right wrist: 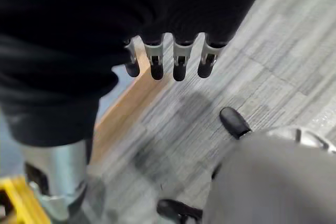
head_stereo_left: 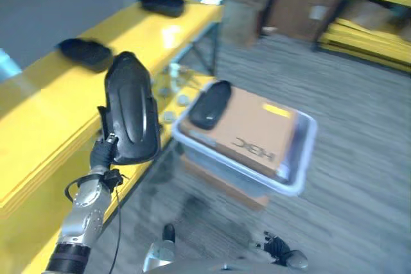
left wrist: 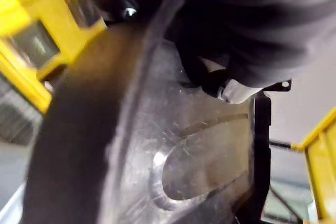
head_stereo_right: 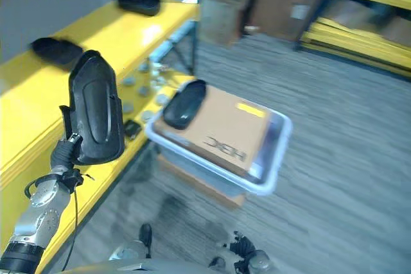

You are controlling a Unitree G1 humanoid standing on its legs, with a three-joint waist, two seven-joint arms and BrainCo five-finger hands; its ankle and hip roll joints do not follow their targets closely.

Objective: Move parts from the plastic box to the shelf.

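Gripping a black part upright in the left hand beside the yellow shelf; right hand hanging, fingers seemingly relaxed.

Black parts between the plastic box and the yellow shelf

We see one long black moulded part held upright in our left hand, raised beside the yellow shelf; a second black part lies flat on a brown carton inside the grey plastic box, at the box's shelf-side end, while two more black parts rest on the shelf top, well apart.
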